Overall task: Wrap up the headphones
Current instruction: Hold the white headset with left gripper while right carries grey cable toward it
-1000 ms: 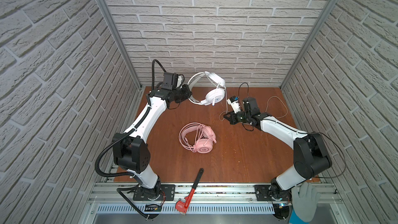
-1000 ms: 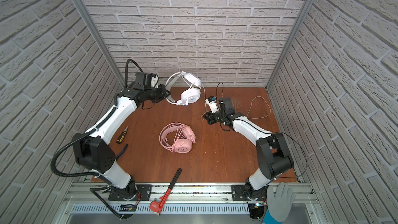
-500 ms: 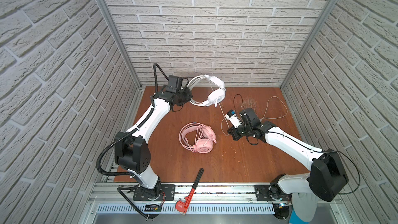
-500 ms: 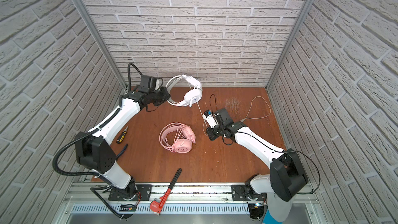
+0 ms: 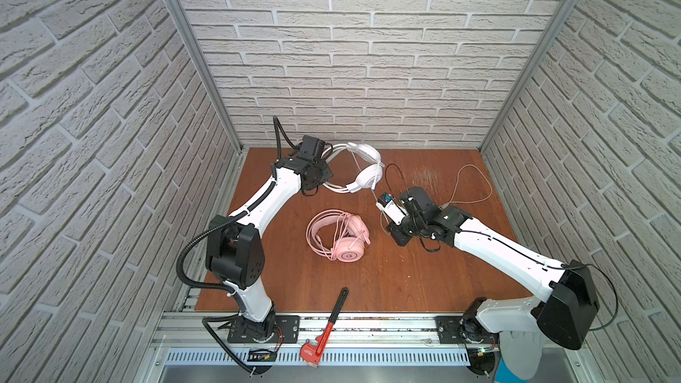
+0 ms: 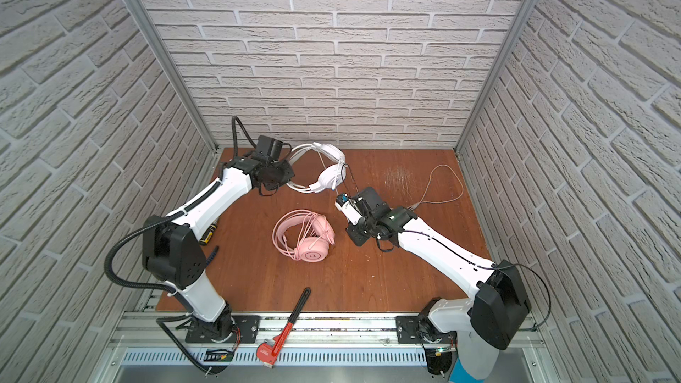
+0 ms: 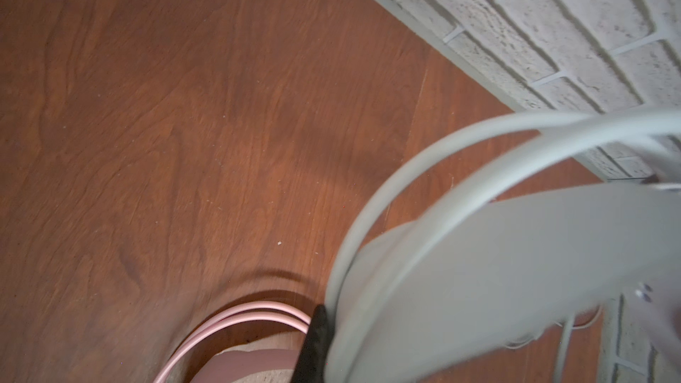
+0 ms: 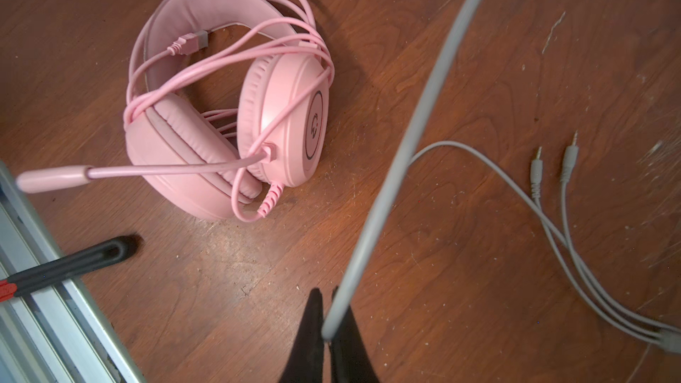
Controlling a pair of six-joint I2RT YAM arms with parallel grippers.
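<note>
Headband [image 5: 336, 189] of the white headset [image 5: 366, 176] clamped in my left gripper [image 7: 326, 320], aloft; my right gripper [image 8: 327, 311] pinches its grey cable [image 8: 405, 141]; pink headset [image 5: 341, 232] lies nearby.

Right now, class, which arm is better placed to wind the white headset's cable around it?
Probably right: the right claw is shut on that grey cable, free to circle, while the left claw is occupied gripping the white headset.

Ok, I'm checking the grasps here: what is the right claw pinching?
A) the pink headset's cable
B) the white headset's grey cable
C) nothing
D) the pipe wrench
B: the right wrist view shows the right claw closed on the grey cable, with the pink headset lying apart from it.
</note>
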